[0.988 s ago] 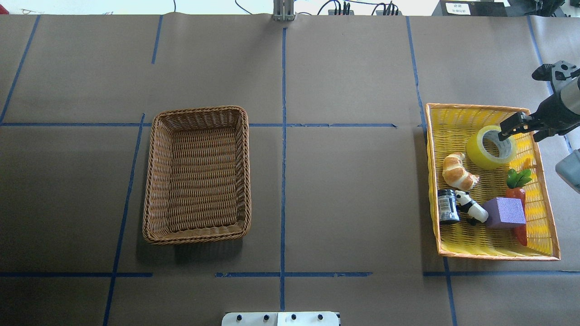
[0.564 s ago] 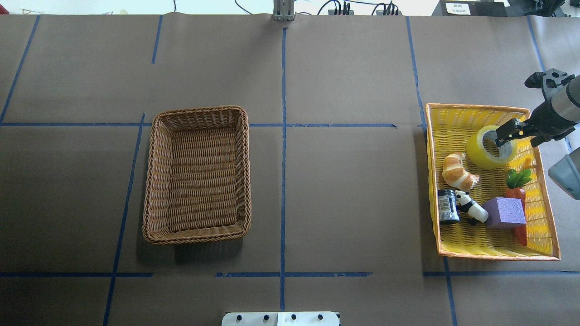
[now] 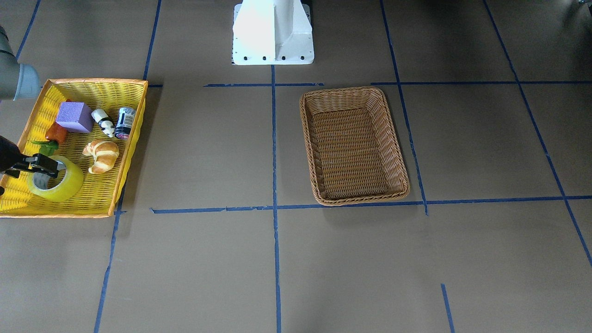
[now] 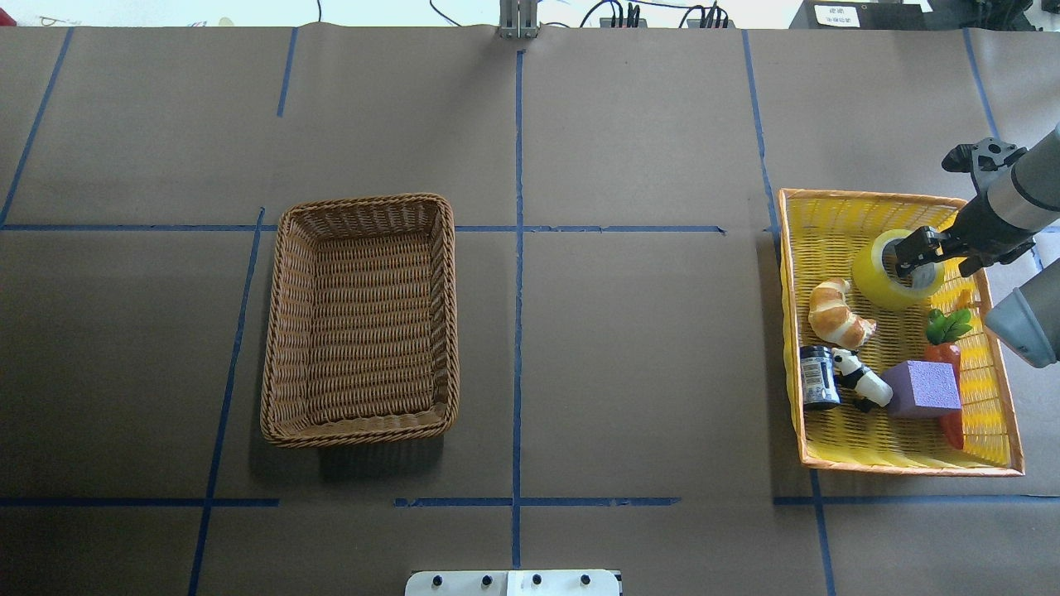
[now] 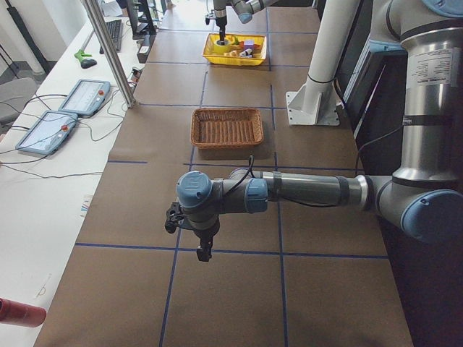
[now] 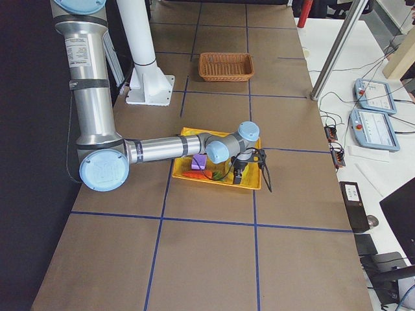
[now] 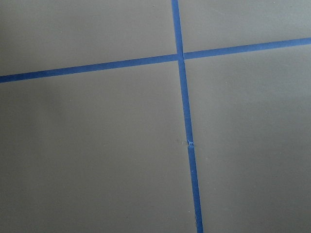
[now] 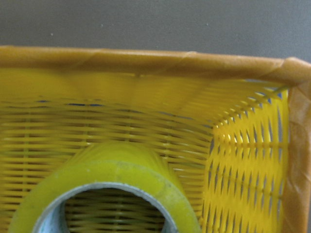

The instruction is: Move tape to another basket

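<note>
The tape, a wide yellow roll with a white core, lies in the far corner of the yellow tray basket on the right; it also shows in the front view and fills the bottom of the right wrist view. My right gripper is down at the roll's right rim and looks open, one finger over the core hole and one at the outer wall. The brown wicker basket stands empty left of centre. My left gripper hovers over bare table far from both baskets; I cannot tell if it is open.
The yellow tray also holds a croissant, a dark can, a panda figure, a purple block and a toy carrot. The robot's white base stands at the table's near edge.
My right gripper has moved lower onto the tape's rim. The tape and all else have stayed in place.
</note>
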